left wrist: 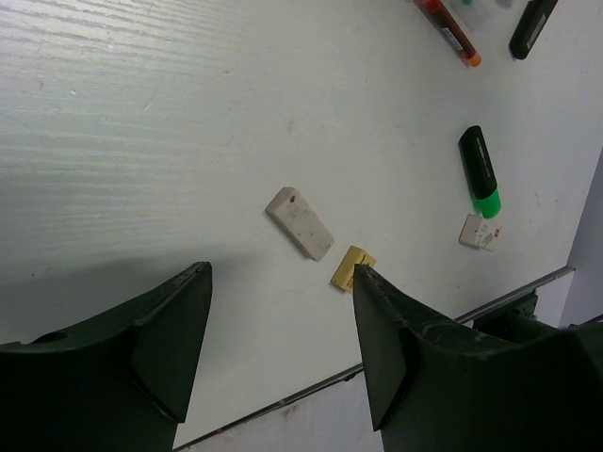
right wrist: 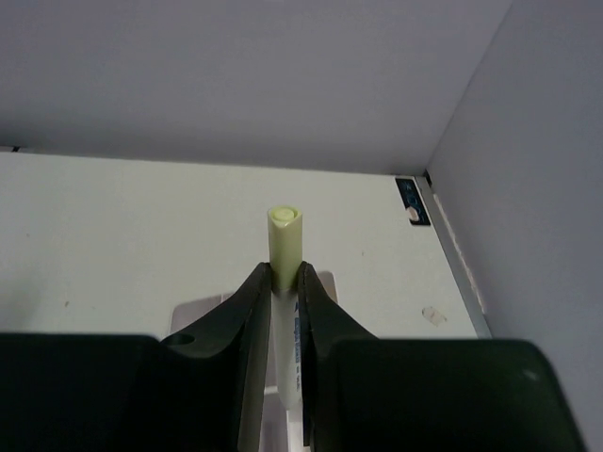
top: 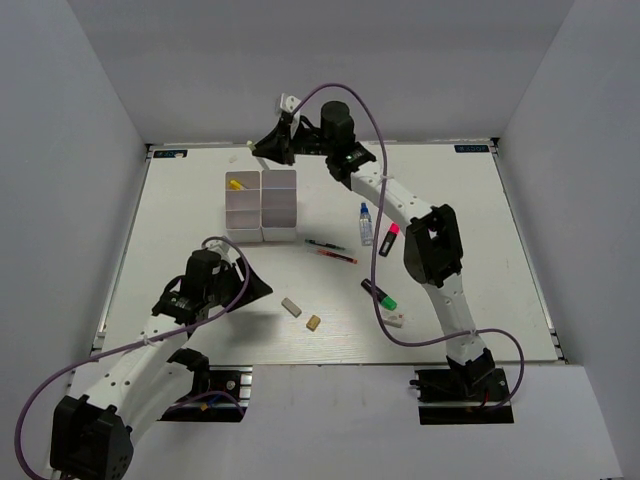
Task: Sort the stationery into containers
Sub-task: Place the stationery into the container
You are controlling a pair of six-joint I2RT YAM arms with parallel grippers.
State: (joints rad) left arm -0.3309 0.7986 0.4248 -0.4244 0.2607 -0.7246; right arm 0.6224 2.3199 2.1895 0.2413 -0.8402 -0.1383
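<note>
**Item 1, right gripper** (right wrist: 283, 273): pressed onto a white marker (right wrist: 285, 247) with a yellow tip. The marker stands upright between the 2 fingers, tip uppermost. In the top view this gripper (top: 264, 150) hangs at the far edge of the organiser.

**Item 2, organiser** (top: 246, 226): white, 6 square compartments in 2 columns of 3, on the far-left part of the table (top: 480, 220). 1 yellow-tipped marker (top: 236, 184) lies in the far-left compartment.

**Item 3, left gripper** (left wrist: 283, 271): fingers spread wide, nothing between them, above bare table near and left of centre. In the top view it (top: 250, 282) sits just left of the erasers.

**Item 4, grey eraser** (top: 291, 307) (left wrist: 300, 223): flat on the table, near centre.

**Item 5, tan eraser** (top: 314, 322) (left wrist: 352, 267): just right of and nearer than item 4, apart from it.

**Item 6, white eraser** (top: 396, 319) (left wrist: 478, 232): near right, just beside the cap end of the green-capped highlighter (top: 379, 293) (left wrist: 480, 171).

**Item 7, pink-capped highlighter** (top: 389, 239): right of centre, beside the glue bottle (top: 365, 224), which has a blue cap.

**Item 8, 2 thin pens** (top: 325, 244) (top: 338, 257): side by side, between the organiser and the glue bottle.
</note>
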